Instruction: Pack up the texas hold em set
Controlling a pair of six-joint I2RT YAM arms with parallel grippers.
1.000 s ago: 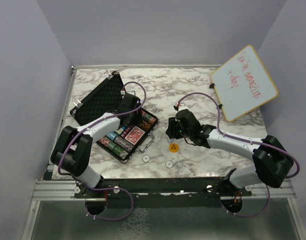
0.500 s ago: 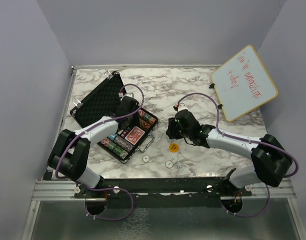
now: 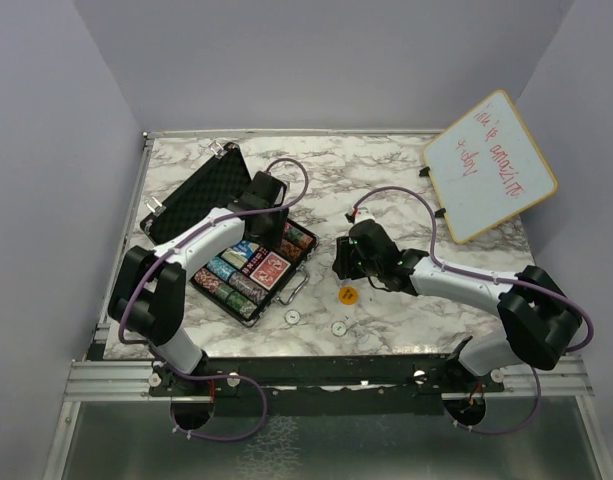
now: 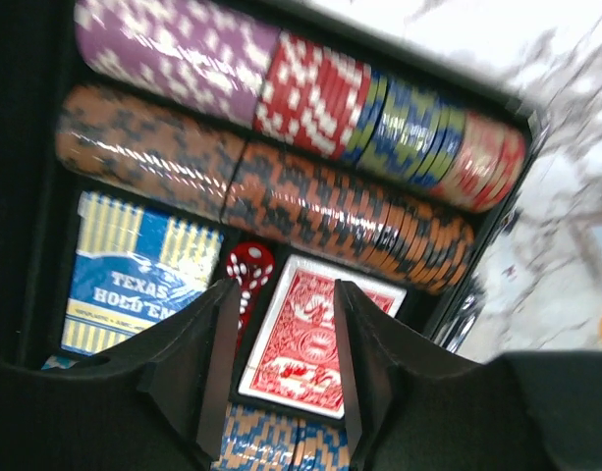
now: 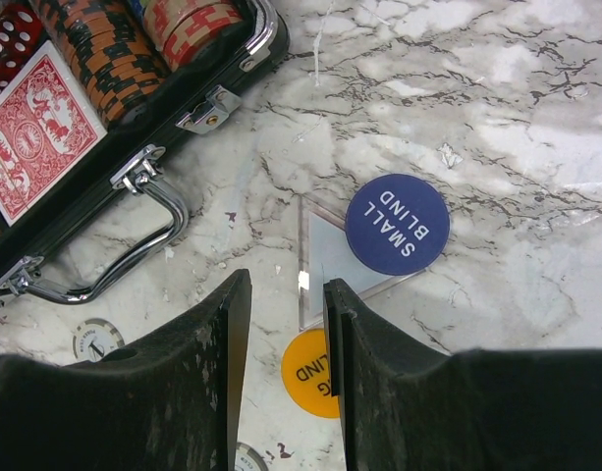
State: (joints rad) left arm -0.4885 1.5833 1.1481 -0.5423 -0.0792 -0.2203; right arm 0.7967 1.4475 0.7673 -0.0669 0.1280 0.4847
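The black case point(image 3: 286, 296) lies open at the left, its foam lid point(image 3: 194, 195) tilted back. Its tray holds striped chip stacks point(image 4: 281, 201), a blue deck point(image 4: 134, 270), a red deck point(image 4: 315, 343) and red dice point(image 4: 249, 265). My left gripper point(image 4: 281, 324) is open and empty just above the red deck; it also shows in the top view point(image 3: 269, 238). My right gripper point(image 5: 286, 294) is open above the table, right of the case handle point(image 5: 134, 260). A blue SMALL BLIND button point(image 5: 397, 224) rests on a clear plastic piece point(image 5: 325, 260). A yellow button point(image 5: 305, 371) lies under the fingers.
Two small white round buttons point(image 3: 292, 317) point(image 3: 338, 327) lie on the marble near the front edge. A wood-framed whiteboard point(image 3: 489, 165) leans at the back right. The yellow button point(image 3: 347, 295) sits between the case and my right arm.
My left arm has swung so that its wrist sits farther back and right over the case tray. The right gripper has hardly moved.
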